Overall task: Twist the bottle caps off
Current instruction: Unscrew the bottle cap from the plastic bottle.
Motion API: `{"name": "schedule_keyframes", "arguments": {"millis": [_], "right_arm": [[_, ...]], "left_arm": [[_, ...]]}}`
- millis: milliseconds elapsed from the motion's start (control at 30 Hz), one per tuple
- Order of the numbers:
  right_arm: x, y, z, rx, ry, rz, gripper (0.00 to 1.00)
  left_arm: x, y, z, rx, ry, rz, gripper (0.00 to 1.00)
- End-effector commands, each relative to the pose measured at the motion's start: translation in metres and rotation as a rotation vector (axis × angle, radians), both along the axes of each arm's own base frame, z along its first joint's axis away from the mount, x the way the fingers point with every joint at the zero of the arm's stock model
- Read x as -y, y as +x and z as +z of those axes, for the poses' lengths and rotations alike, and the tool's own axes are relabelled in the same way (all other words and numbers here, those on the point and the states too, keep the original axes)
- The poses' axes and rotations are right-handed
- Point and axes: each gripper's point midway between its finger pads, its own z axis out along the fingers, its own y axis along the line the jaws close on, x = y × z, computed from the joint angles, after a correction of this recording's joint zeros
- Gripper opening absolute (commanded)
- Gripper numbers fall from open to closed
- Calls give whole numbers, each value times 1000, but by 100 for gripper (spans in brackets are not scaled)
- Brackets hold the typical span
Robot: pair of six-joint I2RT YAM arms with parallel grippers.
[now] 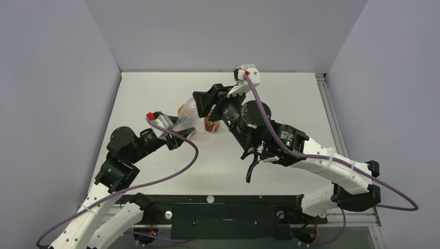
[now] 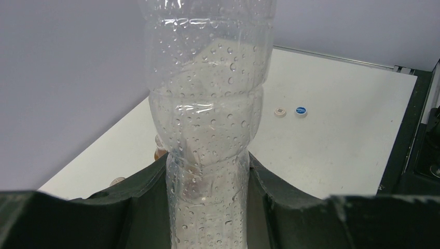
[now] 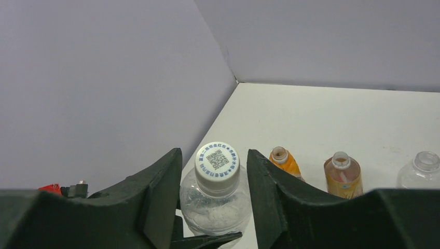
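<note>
Left pincer [image 2: 207,163] clamped round clear bottle [image 2: 210,104]; I see right pincer [image 3: 214,155] spread either side of its white cap [image 3: 218,162], small gaps showing; uncapped orange bottle [image 3: 284,162] at cap's 3 o'clock.

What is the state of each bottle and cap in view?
Held clear bottle: capped, gripped by left fingers.
Its white cap: on, between open right fingers.
Orange bottle: uncapped, standing.
Brown bottle: uncapped, standing.
Second clear bottle: uncapped.
Blue cap: loose on table.
Loose white cap: on table.
</note>
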Motion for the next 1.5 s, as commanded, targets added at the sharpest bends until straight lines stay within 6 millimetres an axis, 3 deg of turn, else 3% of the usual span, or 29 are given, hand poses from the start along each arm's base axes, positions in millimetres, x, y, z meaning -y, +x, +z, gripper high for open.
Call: {"name": "schedule_keyframes", "arguments": {"millis": [0,133,533,833,1033,1200,1467], "right_arm": [[6,-5,29,17,92,12,41],[3,-5,29,10,97,26,37],[-3,0,23,0,72,46,39],[1,8,13,-4,31,29,31],[1,9,7,2,-1,34,35],[-2,6,6,3,2,57,49],[-3,4,8,8,15,75,52]], "left_arm": [[-3,2,13,51,-23,20,0],[-3,2,15,54,-26,21,0],[-3,2,17,57,-28,18,0],[-2,1,17,57,-29,15,0],[-2,1,18,58,-30,15,0],[-2,1,18,61,-32,15,0],[-2,1,18,61,-30,16,0]]}}
